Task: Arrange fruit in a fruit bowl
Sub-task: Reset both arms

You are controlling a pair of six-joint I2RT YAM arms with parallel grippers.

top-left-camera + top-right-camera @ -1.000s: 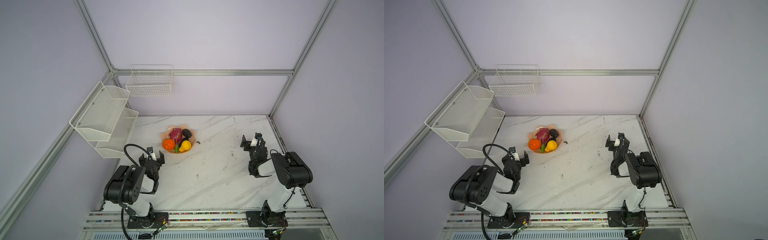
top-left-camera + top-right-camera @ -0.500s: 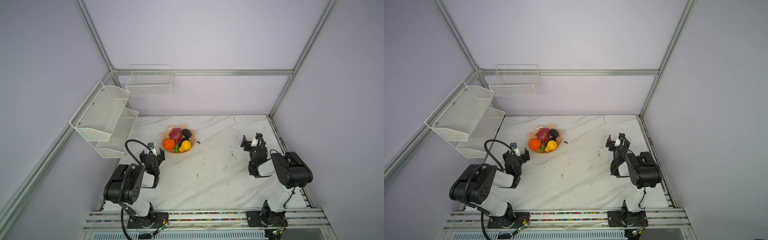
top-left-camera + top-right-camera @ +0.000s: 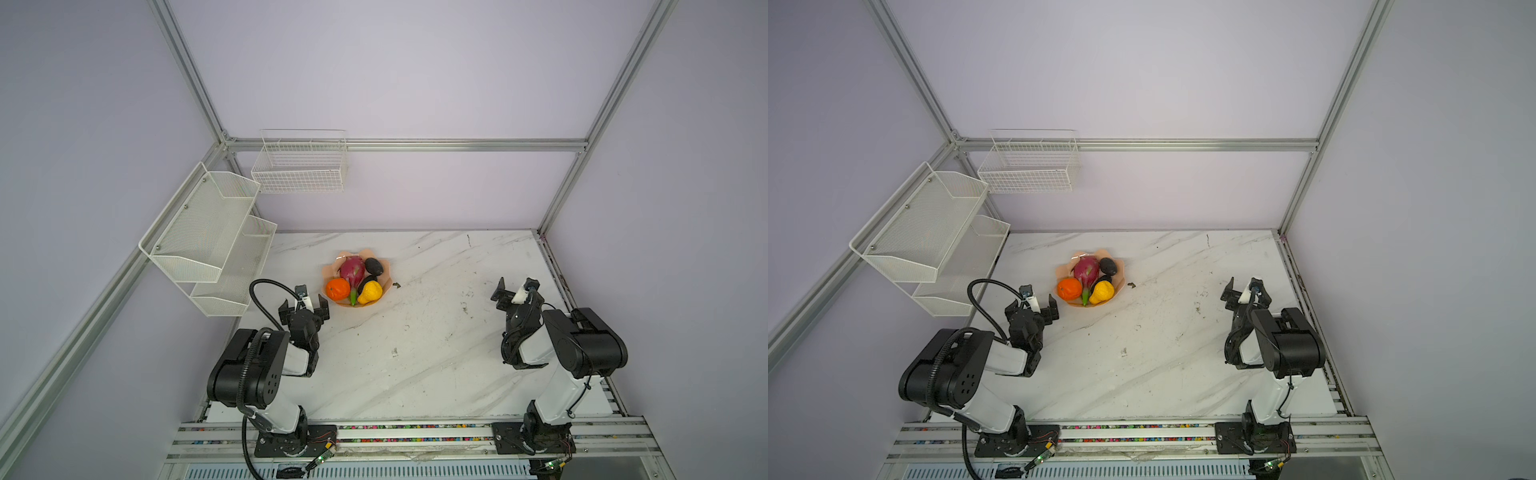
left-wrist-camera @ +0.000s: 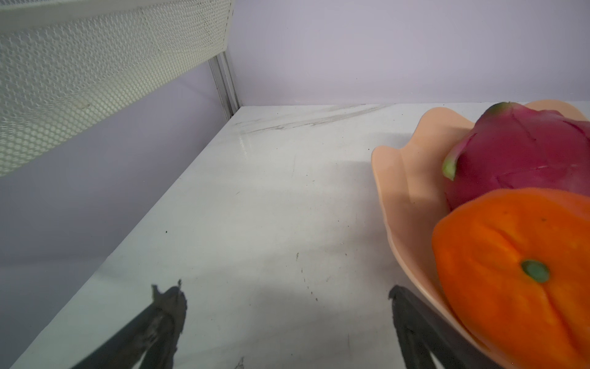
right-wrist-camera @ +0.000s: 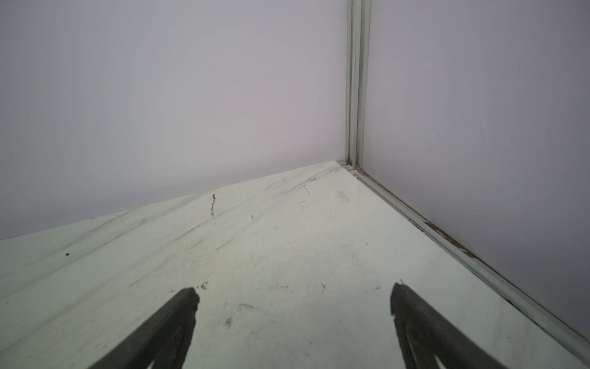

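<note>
Fruit point(image 3: 353, 279), all 5 pieces, sits in the pink fruit bowl point(image 3: 329, 272), and the left gripper point(image 3: 303, 306) has shifted a little beside it, jaws wide apart and empty like the right gripper point(image 3: 515, 291), so the job looks done.

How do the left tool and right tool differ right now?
Place: the left tool sits just short of the fruit bowl; the right tool is far across the table from it.
View: the left tool's wrist camera shows the orange beside one finger; the right tool's shows only tabletop and walls.
Shared: both open, both empty.
</note>
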